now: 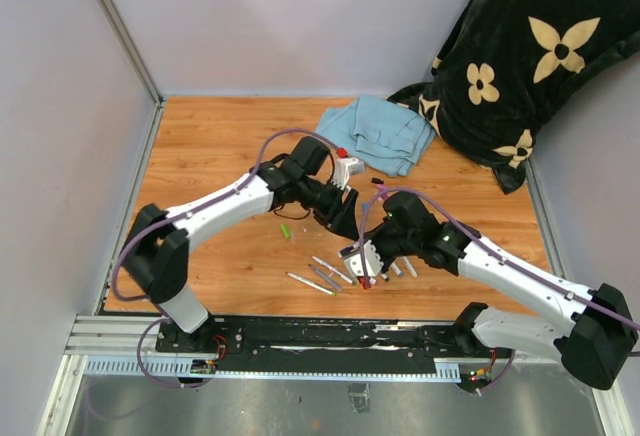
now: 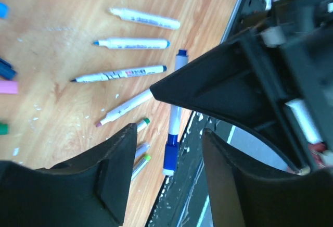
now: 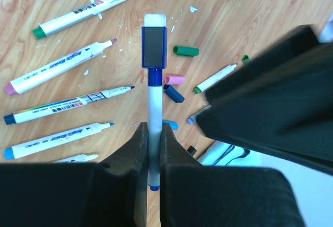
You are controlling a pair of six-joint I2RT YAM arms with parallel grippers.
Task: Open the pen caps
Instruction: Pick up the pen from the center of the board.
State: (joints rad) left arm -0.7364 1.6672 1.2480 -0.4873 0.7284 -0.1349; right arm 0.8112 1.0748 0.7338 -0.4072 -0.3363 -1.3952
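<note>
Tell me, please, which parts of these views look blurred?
Left wrist view: own fingers soft, markers on the wood sharp. Right wrist view: held marker crisp, left gripper beside it smeared. Top view: evenly lit, markers too small for detail.

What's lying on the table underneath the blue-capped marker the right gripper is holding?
Beside the blue-capped marker, held in the right gripper, loose caps lie on the table: pink cap, dark blue cap, green cap. Whatever lies directly behind its barrel and the fingers is hidden.
</note>
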